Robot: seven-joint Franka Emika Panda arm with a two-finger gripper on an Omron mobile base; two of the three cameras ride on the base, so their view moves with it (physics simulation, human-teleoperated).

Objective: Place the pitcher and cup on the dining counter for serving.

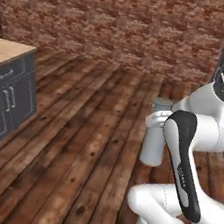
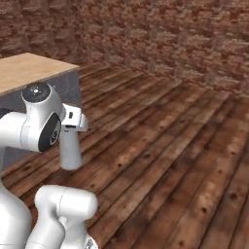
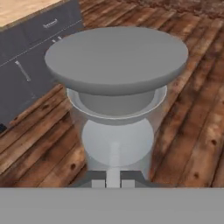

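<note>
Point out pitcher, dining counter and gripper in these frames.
pitcher (image 1: 152, 149): left base view, on its lower grey body.
dining counter (image 2: 29, 70): right base view, on the bare wood-grain top.
gripper (image 3: 113, 178): hand view, midway between the fingertips, shut on the pitcher's side.

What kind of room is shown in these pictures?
Probably a kitchen or dining area: a wood-topped counter over grey cabinet fronts with handles, a bare brick wall, and a plank floor. A grey pitcher is held above the floor.

Open wood floor (image 2: 185, 160) ahead; dining counter (image 2: 29, 73) stands off left.
</note>
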